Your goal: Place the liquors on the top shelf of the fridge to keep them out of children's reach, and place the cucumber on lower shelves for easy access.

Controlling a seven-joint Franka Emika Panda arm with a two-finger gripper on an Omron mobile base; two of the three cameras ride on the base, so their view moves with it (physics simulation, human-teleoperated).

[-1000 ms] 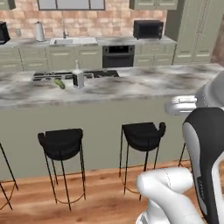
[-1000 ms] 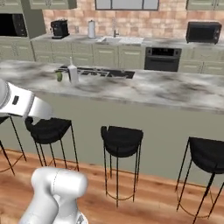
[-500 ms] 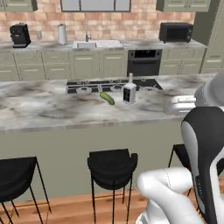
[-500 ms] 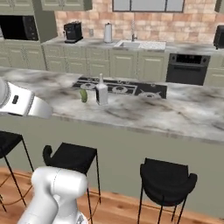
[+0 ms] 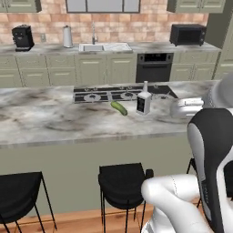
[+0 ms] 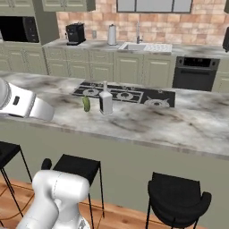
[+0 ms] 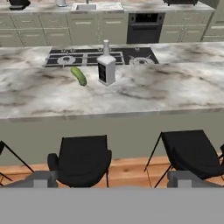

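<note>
End effector (image 7: 112, 183): fingertips (image 7: 43, 179) sit wide apart at the bottom of hand view, spread, nothing between them. It's held back from the table (image 7: 144, 94), above the black stools (image 7: 83, 159), looking across at the goods.

On the table, about mid-depth, on the near side of the cooktop (image 5: 120, 93): the tall clear-white bottle (image 7: 106, 65) w/ black label, upright. Cucumber (image 7: 79, 75) lies flat just beside it, on its left in hand view, not touching as far as I can tell. Same pair in left base view, bottle (image 5: 144, 100) and cucumber (image 5: 119, 108), and in right base view, bottle (image 6: 106, 100) w/ cucumber (image 6: 86, 103).

Step in hand, my read: approach phase, nothing picked yet, task barely begun. Base looks parked opposite the items, w/ the stools between.

Next move calls for: reach fwd over the table edge, a long stretch, so prob. needs the arm well extended. Bottle is the easier first grab: approach from the side at body height, fingers either side of the square body, avoid knocking the cucumber. It's tall and narrow, so a bump could tip it.
</note>
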